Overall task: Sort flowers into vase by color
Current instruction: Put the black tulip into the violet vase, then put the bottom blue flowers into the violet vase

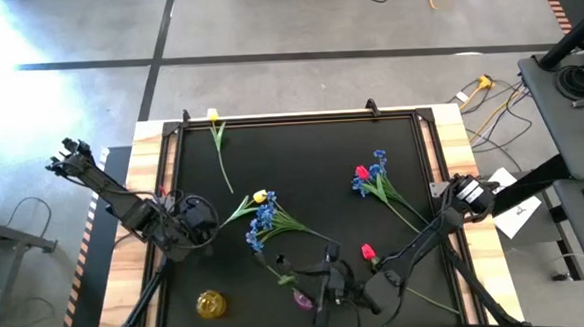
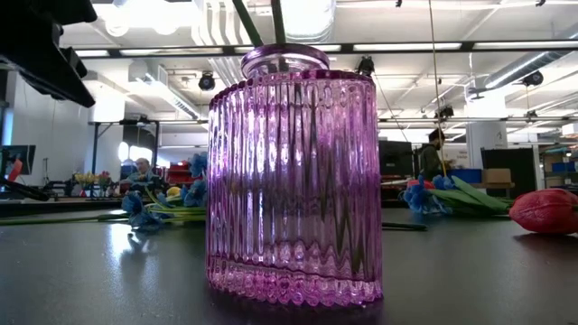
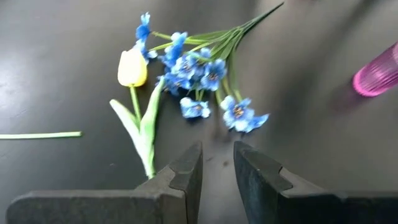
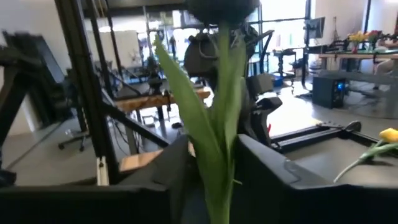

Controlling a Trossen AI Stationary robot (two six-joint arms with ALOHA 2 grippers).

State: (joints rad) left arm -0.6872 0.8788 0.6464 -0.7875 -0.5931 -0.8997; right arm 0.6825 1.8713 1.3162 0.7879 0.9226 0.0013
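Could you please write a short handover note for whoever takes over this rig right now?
Left gripper: open, empty, over the mat facing a yellow tulip and a blue spray.
Right gripper: above the purple vase, holding the dark bloom.
Under way: dark bloom held upright, stems entering the purple vase.
Left: that pair, the far yellow tulip, the red tulip beside the second blue spray, the near red tulip. The yellow vase shows no flowers.

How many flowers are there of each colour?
Yellow tulips: 2
Red tulips: 2
Blue sprays: 2
Dark bloom: 1
Total: 7 flowers
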